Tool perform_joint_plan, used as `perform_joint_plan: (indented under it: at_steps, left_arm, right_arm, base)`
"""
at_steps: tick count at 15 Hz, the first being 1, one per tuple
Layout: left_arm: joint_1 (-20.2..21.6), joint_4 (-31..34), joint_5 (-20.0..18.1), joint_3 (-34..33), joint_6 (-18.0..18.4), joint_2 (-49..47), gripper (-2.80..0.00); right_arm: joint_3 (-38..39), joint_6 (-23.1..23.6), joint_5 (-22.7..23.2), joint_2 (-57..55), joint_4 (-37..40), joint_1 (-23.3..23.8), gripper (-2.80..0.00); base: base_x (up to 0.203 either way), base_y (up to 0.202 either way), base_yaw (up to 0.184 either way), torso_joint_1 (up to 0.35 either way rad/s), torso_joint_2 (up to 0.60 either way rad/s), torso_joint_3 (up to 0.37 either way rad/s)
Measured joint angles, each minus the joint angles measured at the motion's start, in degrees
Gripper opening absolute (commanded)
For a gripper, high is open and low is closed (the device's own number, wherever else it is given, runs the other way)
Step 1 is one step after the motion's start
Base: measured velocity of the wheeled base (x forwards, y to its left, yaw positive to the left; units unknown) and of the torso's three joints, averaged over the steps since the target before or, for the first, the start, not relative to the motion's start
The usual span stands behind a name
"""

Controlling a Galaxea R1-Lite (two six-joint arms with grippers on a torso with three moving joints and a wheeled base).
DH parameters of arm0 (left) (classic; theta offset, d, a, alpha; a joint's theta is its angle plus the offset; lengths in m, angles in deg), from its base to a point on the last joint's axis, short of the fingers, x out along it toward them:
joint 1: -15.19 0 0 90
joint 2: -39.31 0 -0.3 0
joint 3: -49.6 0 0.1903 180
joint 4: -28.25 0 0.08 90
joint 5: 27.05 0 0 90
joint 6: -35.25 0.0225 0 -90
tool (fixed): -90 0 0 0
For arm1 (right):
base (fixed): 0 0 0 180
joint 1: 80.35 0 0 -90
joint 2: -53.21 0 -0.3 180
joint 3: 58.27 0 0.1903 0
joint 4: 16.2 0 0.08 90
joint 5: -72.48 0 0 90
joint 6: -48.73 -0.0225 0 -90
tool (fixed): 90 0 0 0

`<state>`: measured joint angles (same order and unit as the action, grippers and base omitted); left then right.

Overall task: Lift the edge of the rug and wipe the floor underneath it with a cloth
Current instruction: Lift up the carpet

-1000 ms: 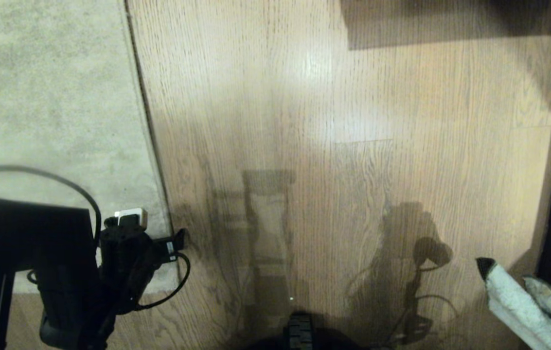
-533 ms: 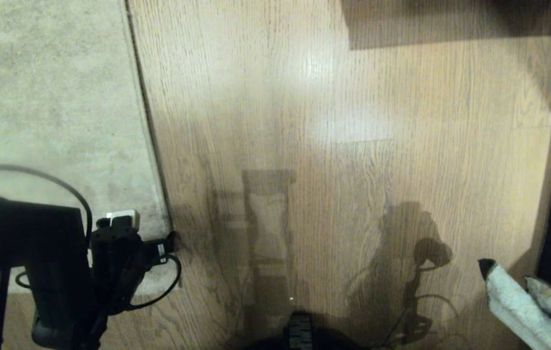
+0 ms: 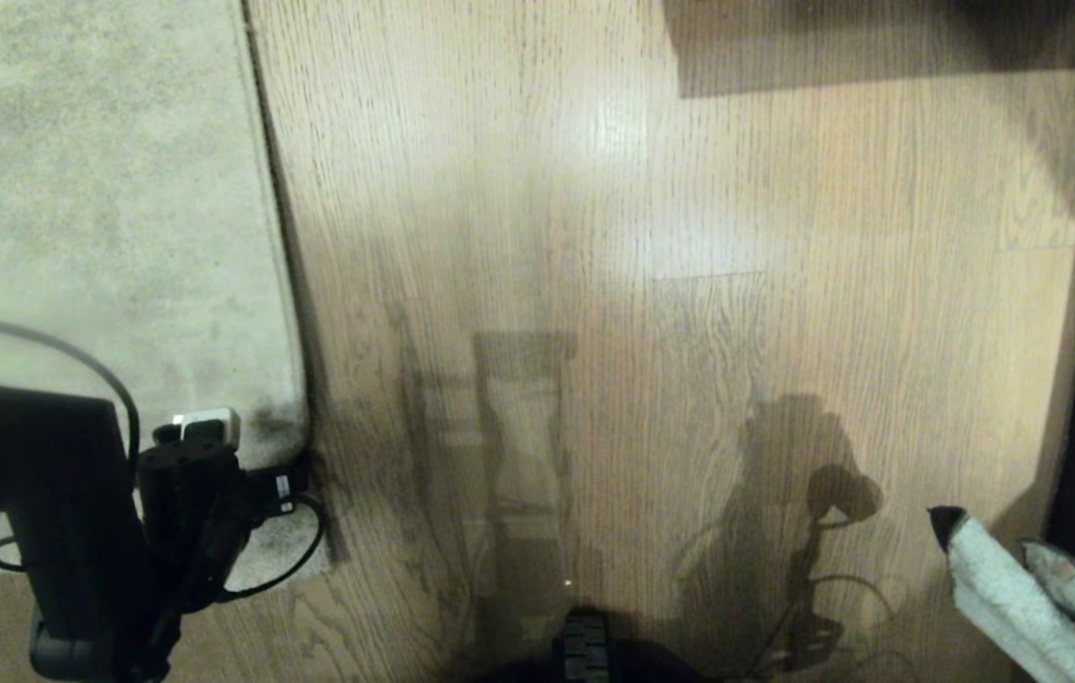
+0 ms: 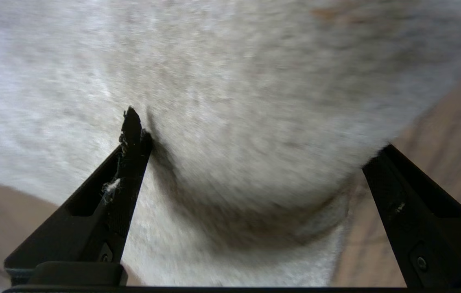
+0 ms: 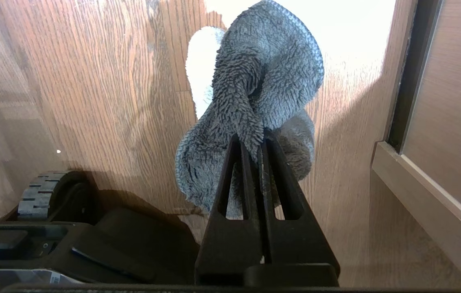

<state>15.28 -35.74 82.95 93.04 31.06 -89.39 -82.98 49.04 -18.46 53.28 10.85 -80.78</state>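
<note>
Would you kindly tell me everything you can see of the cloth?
The cloth is a small fluffy rag, grey-teal on one side and whitish on the other. It hangs crumpled and folded from the right gripper, whose fingers are shut on one bunched fold. It is above the floor, not touching it, at the robot's right.

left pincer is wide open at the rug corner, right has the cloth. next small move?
Probably close the left pincer on the rug edge. Its fingers stand wide apart with the rug's corner bulging between them, so the rug is not yet gripped. The right pincer is shut on the cloth over the floor, ready to wipe after lifting.
</note>
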Motion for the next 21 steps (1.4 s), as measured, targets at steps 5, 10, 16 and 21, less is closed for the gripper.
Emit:
perform_joint_plan:
  at_steps: [5,10,16,21]
  left_arm:
    - [3.8,0.4,-0.1,-1.1,3.6,3.3,0.00]
    - [8.0,0.4,-1.5,0.5,8.3,7.5,0.00]
    - [8.2,0.2,-1.5,1.1,10.1,10.9,0.00]
    - [8.4,0.2,-1.5,3.9,11.0,11.7,0.00]
  right_arm:
    - [0.0,0.0,0.0,0.0,0.0,0.0,-2.80]
    - [0.0,0.0,0.0,0.0,0.0,0.0,-2.80]
    - [0.0,0.0,0.0,0.0,0.0,0.0,-2.80]
    - [0.0,0.0,0.0,0.0,0.0,0.0,-2.80]
  base:
    - [0.000,0.000,0.000,0.000,0.00,0.000]
    - [0.000,0.000,0.000,0.000,0.00,0.000]
    - [0.000,0.000,0.000,0.000,0.00,0.000]
    - [0.000,0.000,0.000,0.000,0.00,0.000]
